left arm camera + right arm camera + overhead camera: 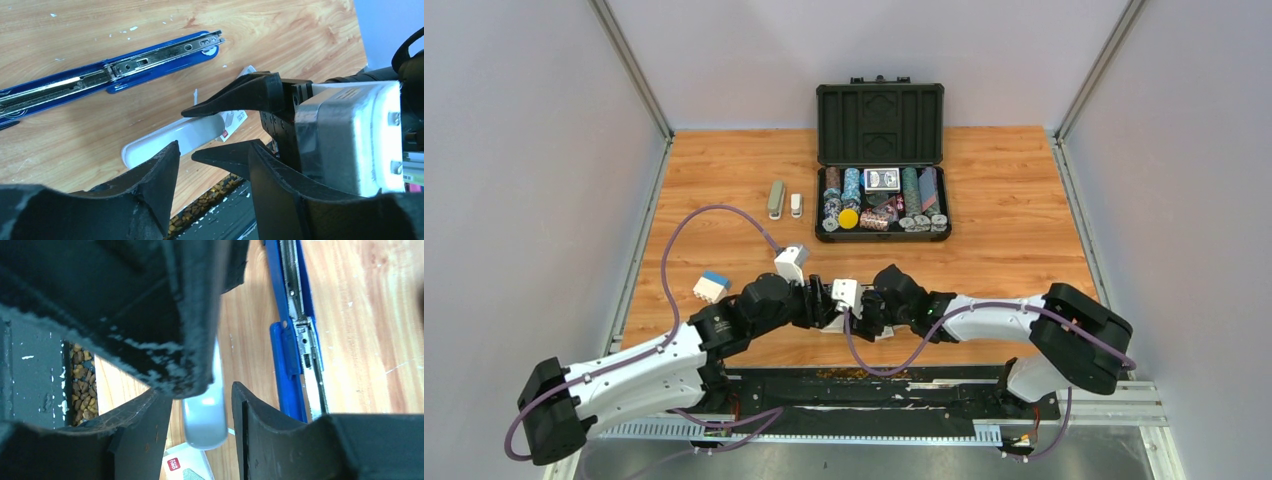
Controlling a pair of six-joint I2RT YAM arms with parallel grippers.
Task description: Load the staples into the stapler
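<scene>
The left hand (215, 150) hangs low over the bench (280, 30), jaws part open with nothing in them. The right hand (202, 400) meets it tip to tip, jaws likewise apart, straddling a pale strip (160, 145) without pinching it, as far as I can tell. Working this close suits handling something small between them. A box (235, 122) with a red mark lies against the strip. Just beyond, the stapler (150, 60) lies opened flat, its inside facing up, presumably so it can take a load. I cannot make out the staples in any view, so loading looks not yet done.
</scene>
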